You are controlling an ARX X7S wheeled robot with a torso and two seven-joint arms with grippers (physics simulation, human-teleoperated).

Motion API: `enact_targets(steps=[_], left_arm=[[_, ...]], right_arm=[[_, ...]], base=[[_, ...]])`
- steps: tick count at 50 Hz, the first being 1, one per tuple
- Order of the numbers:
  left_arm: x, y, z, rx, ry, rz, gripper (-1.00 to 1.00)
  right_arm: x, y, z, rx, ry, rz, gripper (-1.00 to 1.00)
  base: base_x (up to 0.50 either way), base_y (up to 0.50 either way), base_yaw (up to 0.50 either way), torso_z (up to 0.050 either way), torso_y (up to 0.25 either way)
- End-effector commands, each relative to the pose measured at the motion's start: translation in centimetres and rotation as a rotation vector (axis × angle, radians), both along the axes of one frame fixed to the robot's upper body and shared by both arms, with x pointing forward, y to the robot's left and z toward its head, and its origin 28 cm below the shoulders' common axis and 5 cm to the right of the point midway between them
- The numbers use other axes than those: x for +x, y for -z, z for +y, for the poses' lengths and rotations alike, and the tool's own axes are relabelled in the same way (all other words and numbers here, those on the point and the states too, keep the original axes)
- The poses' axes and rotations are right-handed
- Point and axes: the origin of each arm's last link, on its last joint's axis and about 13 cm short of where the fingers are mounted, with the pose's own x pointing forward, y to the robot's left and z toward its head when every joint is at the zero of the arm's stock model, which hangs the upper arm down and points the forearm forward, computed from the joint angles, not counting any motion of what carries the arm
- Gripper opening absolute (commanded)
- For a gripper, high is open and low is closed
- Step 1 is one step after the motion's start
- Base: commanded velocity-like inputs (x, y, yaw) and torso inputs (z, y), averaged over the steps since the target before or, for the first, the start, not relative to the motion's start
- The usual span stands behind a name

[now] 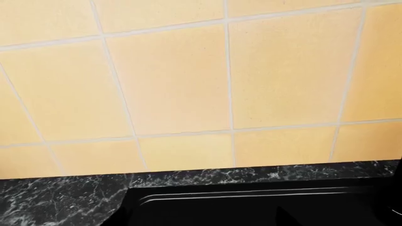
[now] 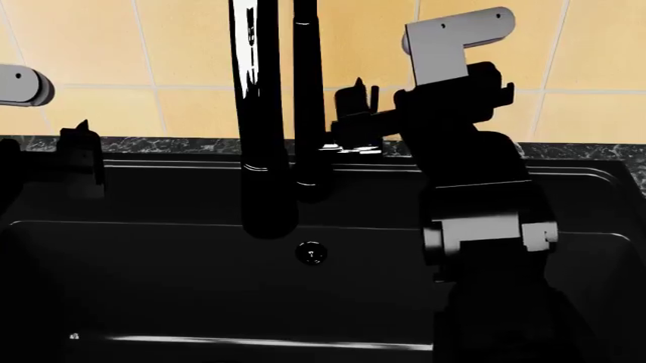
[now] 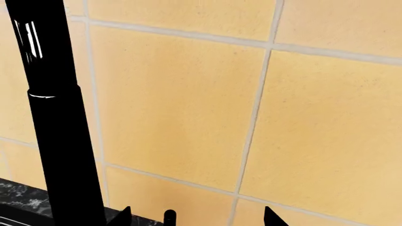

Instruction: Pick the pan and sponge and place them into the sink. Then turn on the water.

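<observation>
1. Beside the faucet (image 2: pixel 268 121), on its right, I see my right gripper (image 2: pixel 355 106) held up at the level of the sink's back rim, its fingers pointing toward the faucet tubes and the tiled wall (image 2: pixel 181 68).
2. Its jaws look parted: in the right wrist view two dark fingertips (image 3: pixel 122 216) stand apart with tile showing between them, and a thin black lever (image 3: pixel 169 217) rises in that gap. I cannot tell whether either finger touches it.
3. On the faucet's far left side my left gripper (image 2: pixel 81 155) hovers over the sink's left rim. Only a dark silhouette shows, but its jaws look parted; the left wrist view shows two dark fingertips apart at its bottom edge, with wall tile, marble counter (image 1: pixel 56 197) and the sink edge.
4. The faucet stands upright at the back of the sink (image 2: pixel 181 302), long axis vertical, its two glossy black tubes running out of the top of the head view.
5. The sink's long axis runs left to right beneath the faucet; a small round fitting (image 2: pixel 311 253) sits on the back wall just below the faucet's lower end.
6. I cannot make out the pan or the sponge anywhere in the dark basin, and no white stream shows at the faucet.
</observation>
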Motion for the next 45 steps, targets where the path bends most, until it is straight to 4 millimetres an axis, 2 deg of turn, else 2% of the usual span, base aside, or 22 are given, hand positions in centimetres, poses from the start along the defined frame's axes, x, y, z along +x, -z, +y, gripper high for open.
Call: enact_targets(steps=[1, 12, 16, 24, 30, 45], left_arm=[[0.2, -0.4, 0.0, -0.007, 0.045, -0.038, 1.0], [0.4, -0.4, -0.3, -0.018, 0.059, -0.028, 1.0], [0.3, -1.5, 0.2, -0.013, 0.04, -0.054, 1.0], [0.1, -1.9, 0.3, -0.008, 0.038, -0.071, 1.0], [0.4, -2.8, 0.1, -0.013, 0.042, -0.091, 1.0], [0.5, -2.9, 0.0, -0.007, 0.039, -0.093, 1.0]], right_arm=[[0.1, -0.4, 0.9, 0.014, -0.038, 0.01, 1.0], [0.2, -1.0, 0.8, 0.02, -0.03, 0.003, 1.0], [0.3, -2.1, 0.3, 0.034, -0.018, -0.014, 1.0], [0.4, -3.7, 0.2, 0.026, -0.022, -0.029, 1.0], [0.4, -3.8, 0.4, 0.03, -0.033, -0.019, 1.0], [0.3, -3.3, 0.7, 0.051, -0.038, -0.001, 1.0]], base=[[0.0, 0.0, 0.0, 0.005, -0.08], [0.0, 0.0, 0.0, 0.006, -0.081], [0.0, 0.0, 0.0, 0.008, -0.082], [0.0, 0.0, 0.0, 0.008, -0.082], [0.0, 0.0, 0.0, 0.008, -0.084], [0.0, 0.0, 0.0, 0.008, -0.082]])
